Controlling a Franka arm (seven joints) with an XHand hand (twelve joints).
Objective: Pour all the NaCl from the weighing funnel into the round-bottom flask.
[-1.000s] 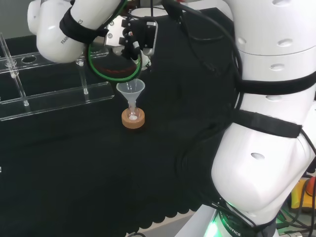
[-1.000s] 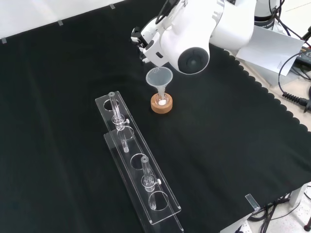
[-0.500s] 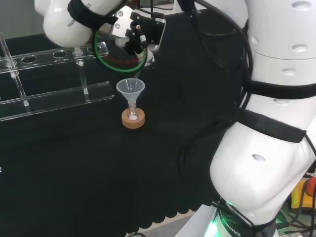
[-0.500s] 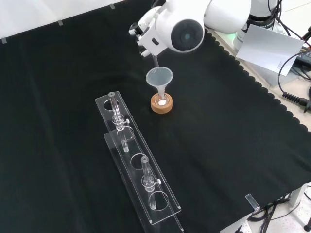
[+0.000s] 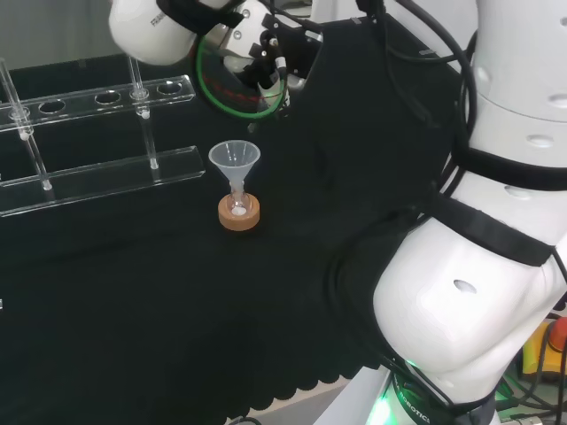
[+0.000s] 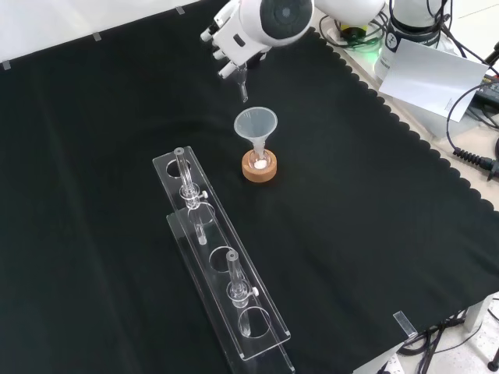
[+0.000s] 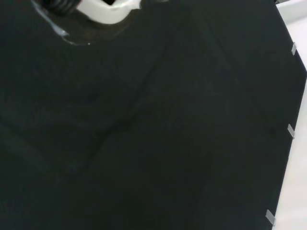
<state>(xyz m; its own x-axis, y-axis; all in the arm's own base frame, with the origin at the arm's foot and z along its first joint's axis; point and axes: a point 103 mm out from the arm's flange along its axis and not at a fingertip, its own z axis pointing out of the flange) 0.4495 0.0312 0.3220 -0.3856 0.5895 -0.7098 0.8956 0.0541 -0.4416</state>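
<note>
high over the surface (image 6: 374, 234), the hand (image 6: 226, 43) comes in at the top of my front view, fingers curled round a slim clear piece whose spout points down. i take that piece for the weighing funnel (image 6: 242, 87), though i cannot tell whether anything is left in it. its tip hangs above and a little to the left of the clear plastic funnel (image 6: 256, 127) in that view, apart from it. in my head view the hand (image 5: 266, 53) sits up at the top, above and right of the plastic funnel (image 5: 235, 162), with a green cable loop (image 5: 232, 88) around it.

going near to far in the front view: closest to me lies the clear acrylic rack (image 6: 226, 273), running diagonally, with a couple of glass tubes standing in it. beyond it stands the cork ring (image 6: 259, 167), and on that ring the small round-bottom flask (image 6: 258, 160), with the plastic funnel set upright in its neck. i can see a bit of white powder at the flask's bottom. farthest off is the hand with the weighing funnel.

my wrist view gives me black cloth and a blurred white part of the hand (image 7: 103, 9).
</note>
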